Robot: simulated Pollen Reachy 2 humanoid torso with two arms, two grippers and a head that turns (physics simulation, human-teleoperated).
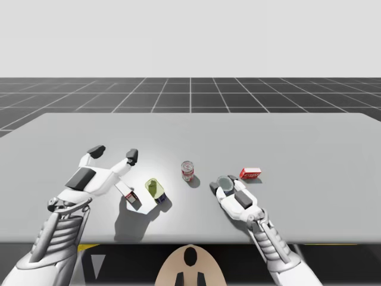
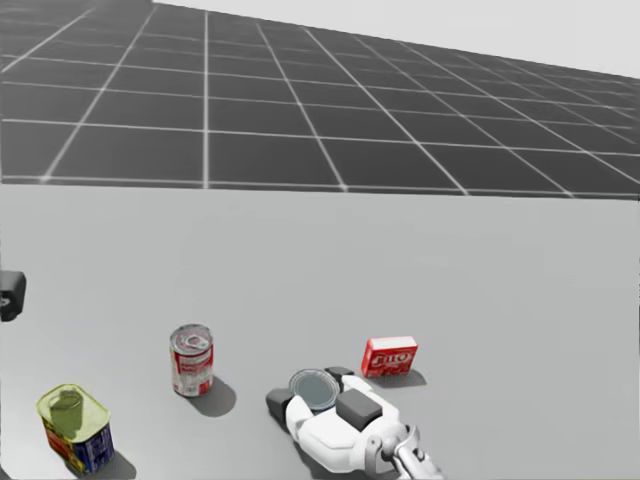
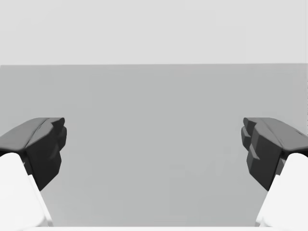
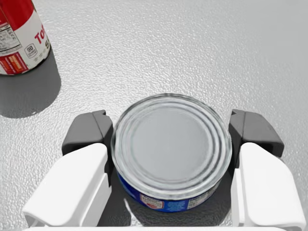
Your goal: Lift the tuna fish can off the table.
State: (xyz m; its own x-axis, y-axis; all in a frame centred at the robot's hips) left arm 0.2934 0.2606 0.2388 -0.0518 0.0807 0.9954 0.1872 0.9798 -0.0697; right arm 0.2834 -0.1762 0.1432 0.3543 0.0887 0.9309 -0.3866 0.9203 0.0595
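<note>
My right gripper [image 4: 172, 131] is closed on the flat silver-topped tuna can [image 4: 171, 149], one dark pad pressed to each side of its blue wall. The can sits low over the grey table [image 1: 297, 143], near the front edge, between a red and white can [image 1: 187, 171] and a small red box [image 1: 250, 173]; whether its base touches the surface I cannot tell. My left gripper [image 1: 114, 154] hangs well apart, its fingers spread wide with nothing between them
</note>
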